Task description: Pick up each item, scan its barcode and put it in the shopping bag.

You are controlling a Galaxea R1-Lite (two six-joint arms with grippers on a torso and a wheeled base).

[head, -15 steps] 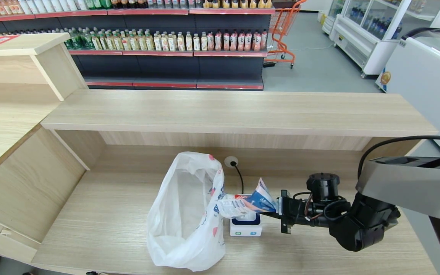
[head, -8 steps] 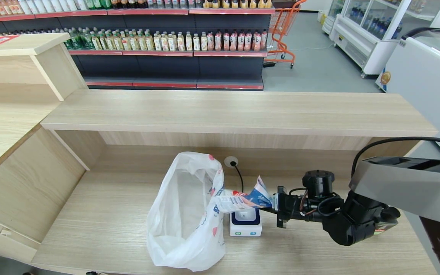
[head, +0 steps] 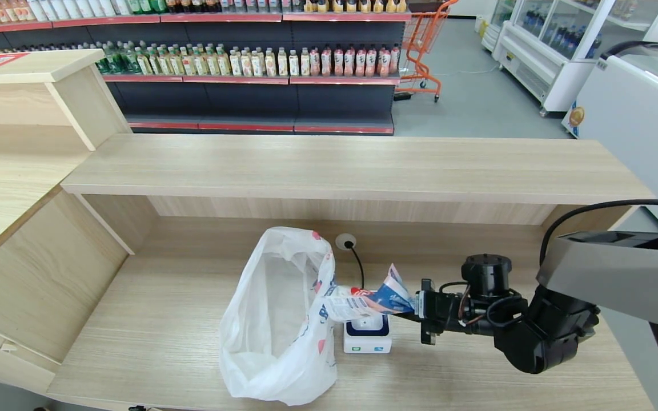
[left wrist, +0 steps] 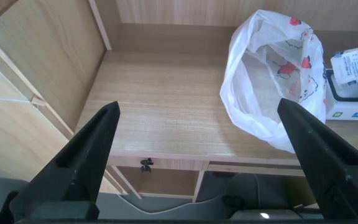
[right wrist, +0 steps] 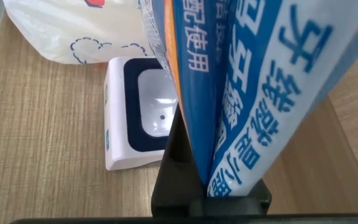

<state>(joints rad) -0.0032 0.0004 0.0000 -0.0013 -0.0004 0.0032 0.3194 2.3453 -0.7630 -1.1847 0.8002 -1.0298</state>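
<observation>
The right gripper, tight on the packet, slid a bit toward the bag and back, so the packet hangs over the scanner, likely scanning, not bagged yet.

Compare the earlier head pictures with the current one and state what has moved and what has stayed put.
The right gripper, shut on the blue-and-white packet, carried it a little toward the shopping bag, then drew back to about where it began, above the barcode scanner. Nothing was let go. The shopping bag and barcode scanner stayed in place.
</observation>
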